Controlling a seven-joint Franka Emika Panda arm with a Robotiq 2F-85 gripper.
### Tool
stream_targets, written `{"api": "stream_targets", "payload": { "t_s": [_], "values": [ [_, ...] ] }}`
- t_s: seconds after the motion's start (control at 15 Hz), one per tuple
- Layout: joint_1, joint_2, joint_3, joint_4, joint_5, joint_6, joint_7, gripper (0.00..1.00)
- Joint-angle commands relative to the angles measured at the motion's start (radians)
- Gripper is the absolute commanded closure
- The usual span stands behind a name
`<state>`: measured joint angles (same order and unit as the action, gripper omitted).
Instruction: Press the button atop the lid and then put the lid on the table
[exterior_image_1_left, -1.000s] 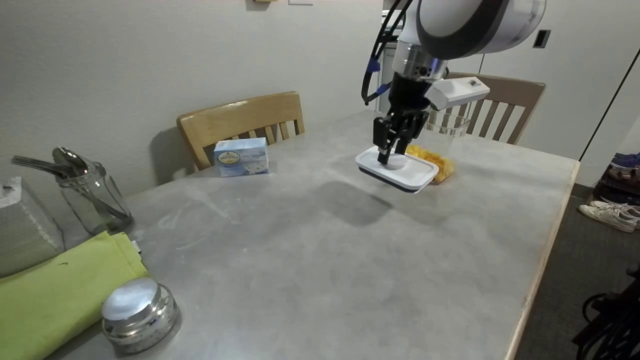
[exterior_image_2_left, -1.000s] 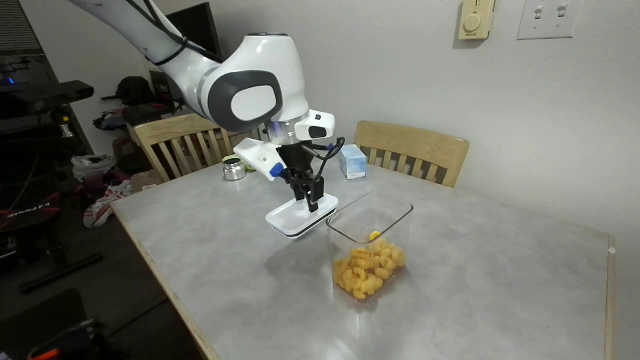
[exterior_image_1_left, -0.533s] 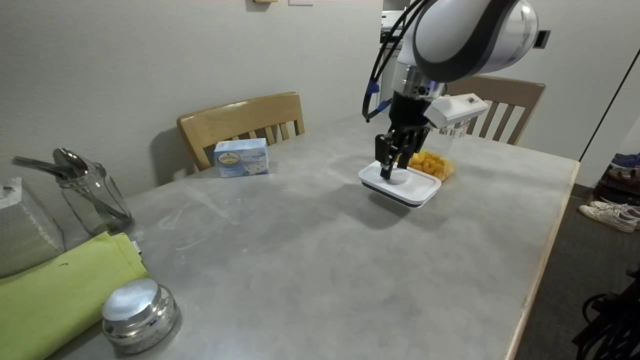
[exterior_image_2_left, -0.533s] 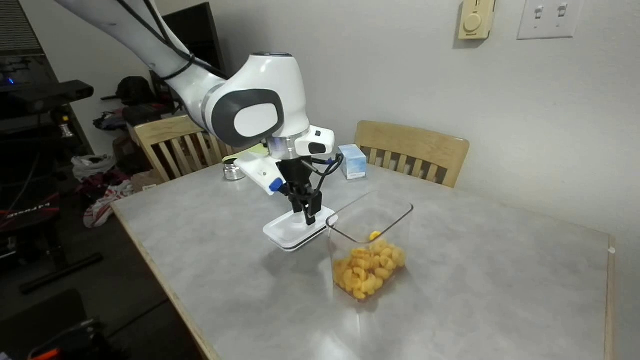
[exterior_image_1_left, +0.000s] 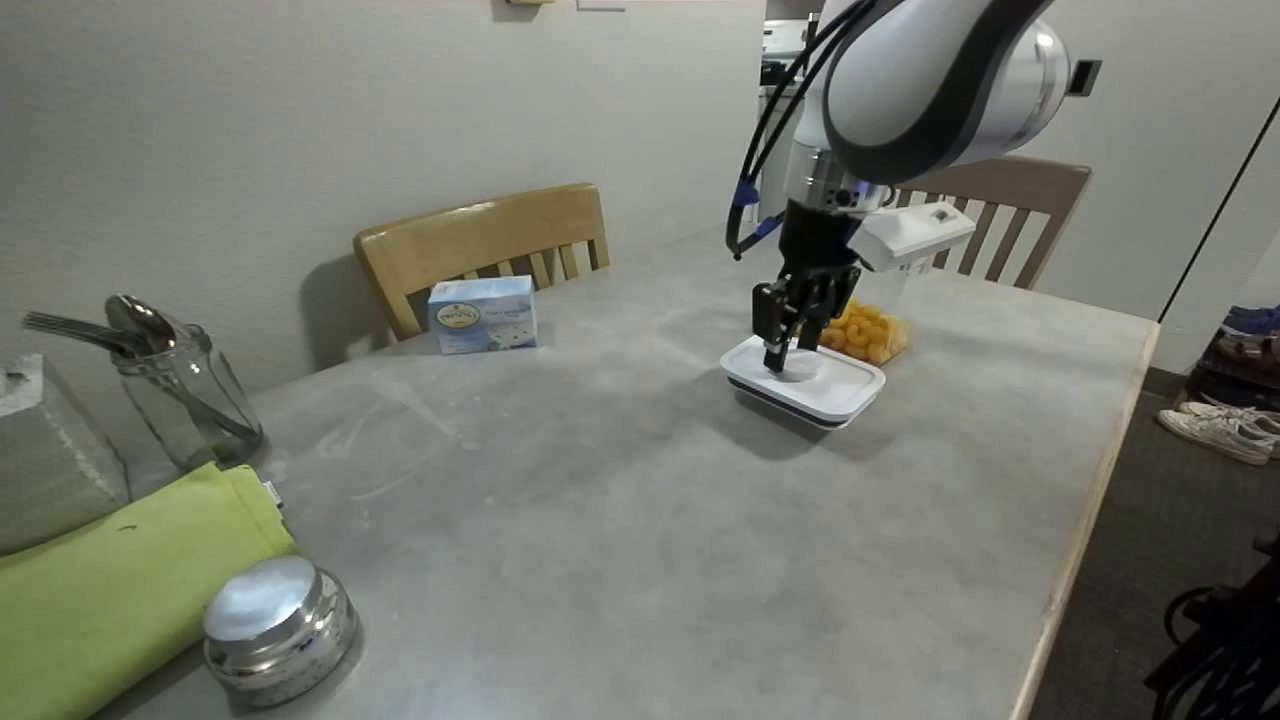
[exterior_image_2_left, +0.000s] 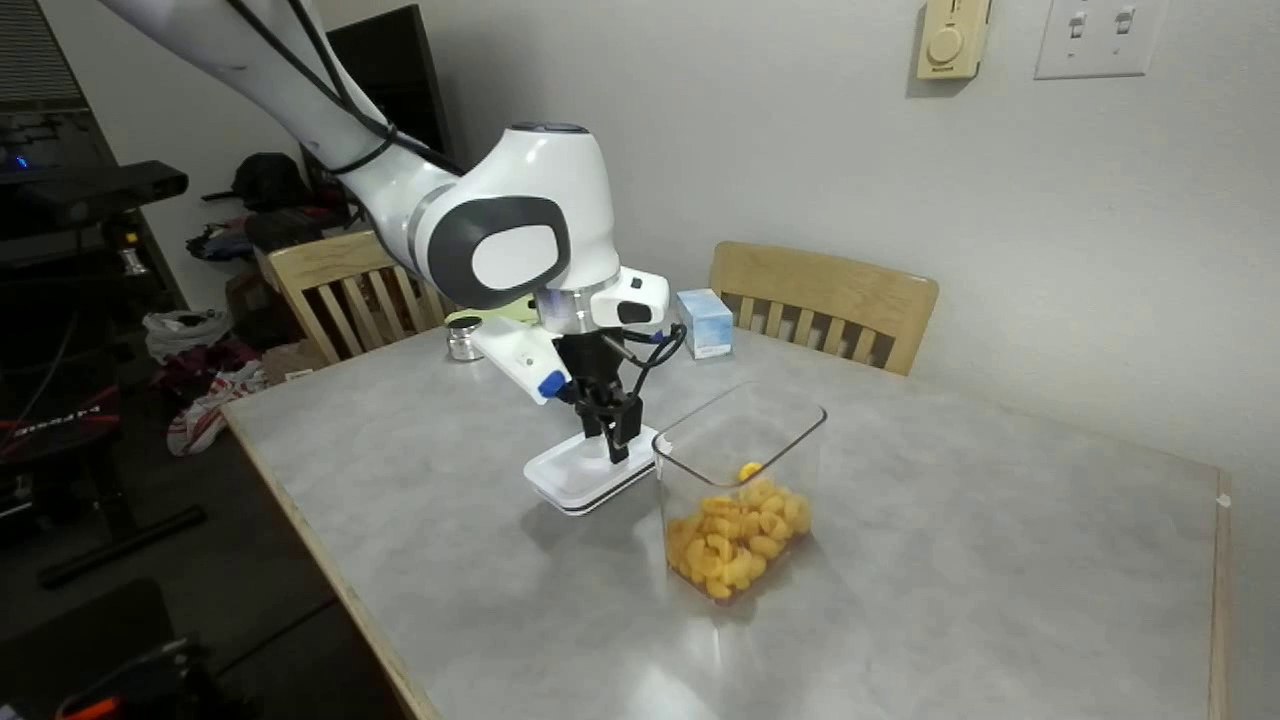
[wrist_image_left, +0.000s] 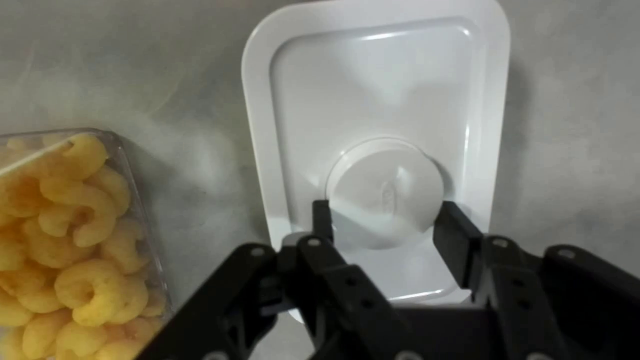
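The white rectangular lid (exterior_image_1_left: 845, 385) also shows in an exterior view (exterior_image_2_left: 565, 475) and the wrist view (wrist_image_left: 370, 85). A round white button (wrist_image_left: 387, 195) stands up from its top. My gripper (wrist_image_left: 384, 220) has its two black fingers on either side of this button and is shut on it; the gripper also shows in both exterior views (exterior_image_1_left: 790, 353) (exterior_image_2_left: 607, 446). The lid hangs low over the grey table (exterior_image_1_left: 600, 520), roughly level, with its shadow close beneath. I cannot tell whether its underside touches the table. The fingers hide the button's sides.
A clear container (exterior_image_2_left: 718, 485) with yellow curled pieces stands close beside the lid; it also shows in the wrist view (wrist_image_left: 120, 150). A blue-and-white box (exterior_image_1_left: 485, 315), a metal jar (exterior_image_1_left: 280, 630), a green cloth (exterior_image_1_left: 140, 590) and a glass jar with cutlery (exterior_image_1_left: 190, 400) are on the table.
My gripper has come down with the lid toward the table, and the lid's shadow has drawn closer to it. The grip on the button looks the same. The other objects have not moved.
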<state>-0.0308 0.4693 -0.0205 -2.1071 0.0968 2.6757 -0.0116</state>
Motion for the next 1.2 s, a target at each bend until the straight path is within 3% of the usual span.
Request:
{"api": "stream_targets", "payload": {
  "t_s": [0.0,0.13,0.2,1.13],
  "values": [
    [-0.011,-0.023,0.014,-0.005,0.003,0.003,0.001,0.16],
    [-0.007,-0.047,0.015,-0.011,0.003,-0.005,0.006,0.02],
    [-0.005,-0.061,0.016,-0.013,0.003,-0.009,0.007,0.0],
    [0.01,-0.327,0.006,-0.062,-0.008,-0.139,0.091,0.0]
  ]
}}
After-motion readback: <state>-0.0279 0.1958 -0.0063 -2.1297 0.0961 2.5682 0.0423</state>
